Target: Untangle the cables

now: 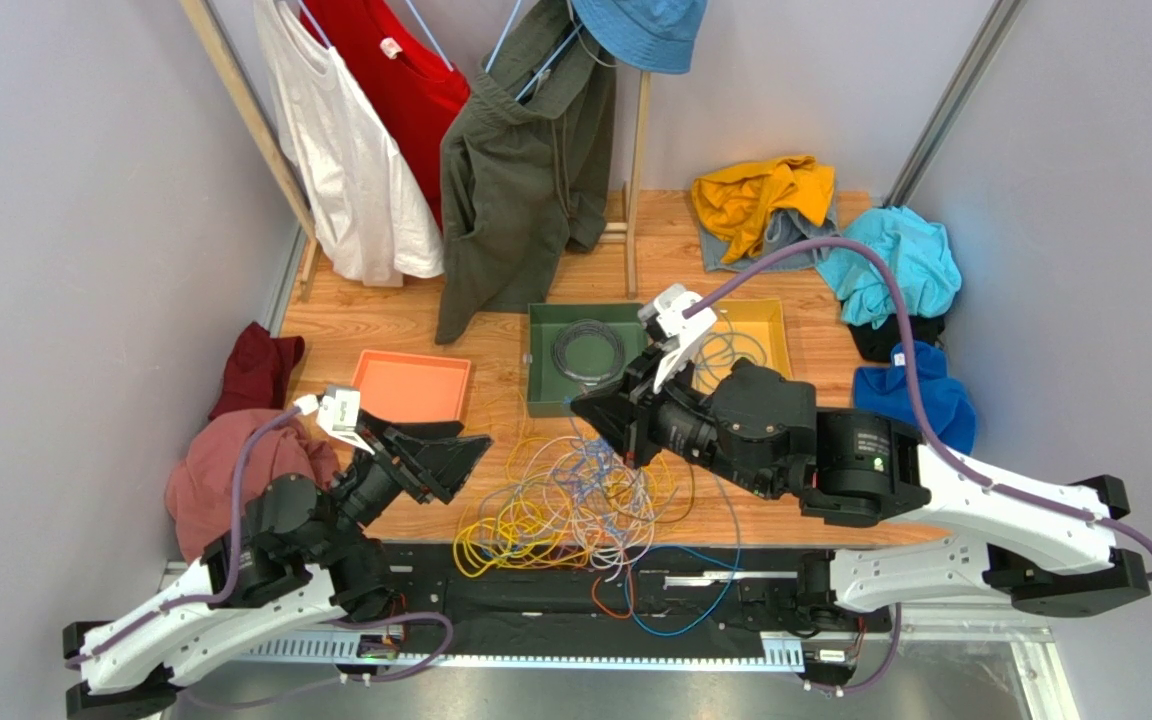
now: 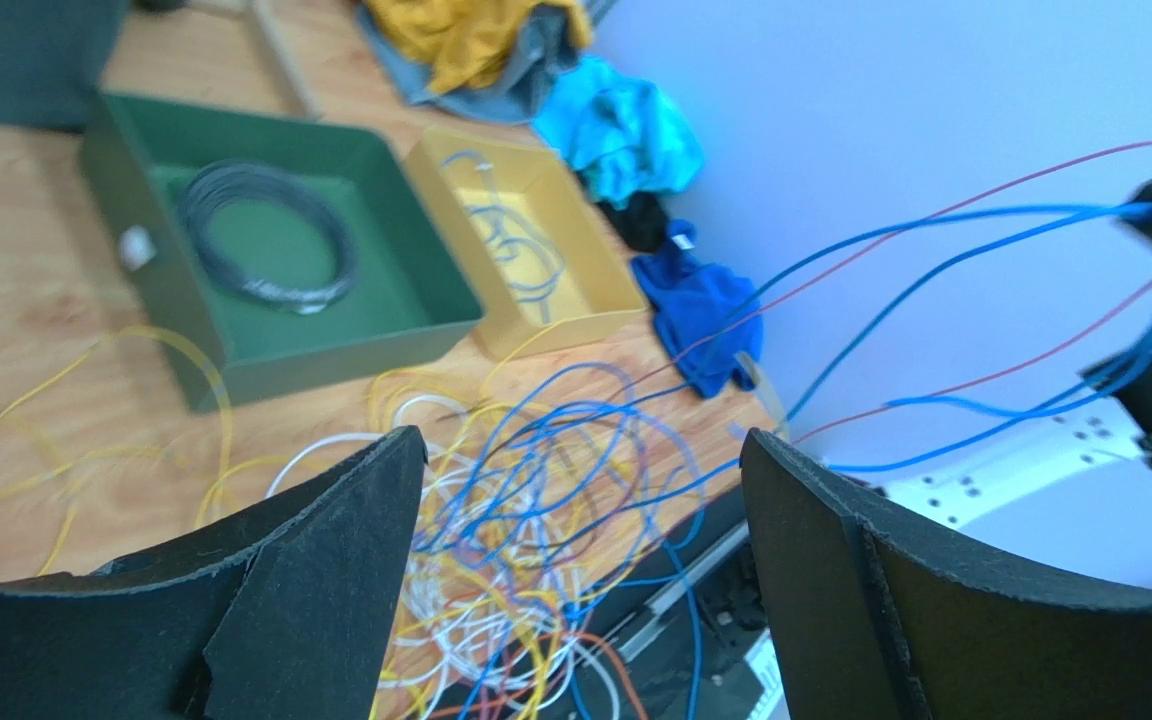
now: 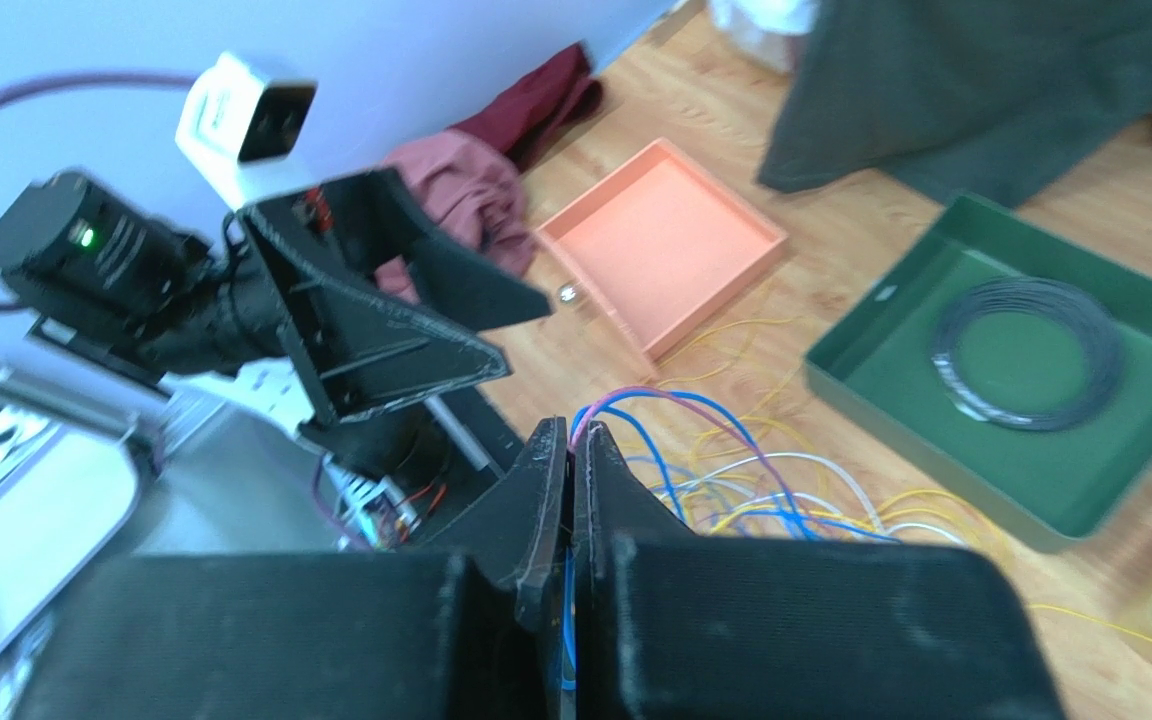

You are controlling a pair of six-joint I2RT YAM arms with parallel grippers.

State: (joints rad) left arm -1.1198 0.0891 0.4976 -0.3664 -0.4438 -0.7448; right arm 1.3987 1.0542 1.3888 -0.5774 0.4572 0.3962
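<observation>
Blue cables (image 2: 567, 458) — slack toward right tool (image 3: 570, 444)

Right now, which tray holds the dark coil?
The green tray, the middle one: the dark coil lies in it. The orange tray to its left looks empty; the yellow tray to its right holds loose pale wires.

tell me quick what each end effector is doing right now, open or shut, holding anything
left end effector: open, holding nothing
right end effector: shut on a few blue and pink cables
</observation>
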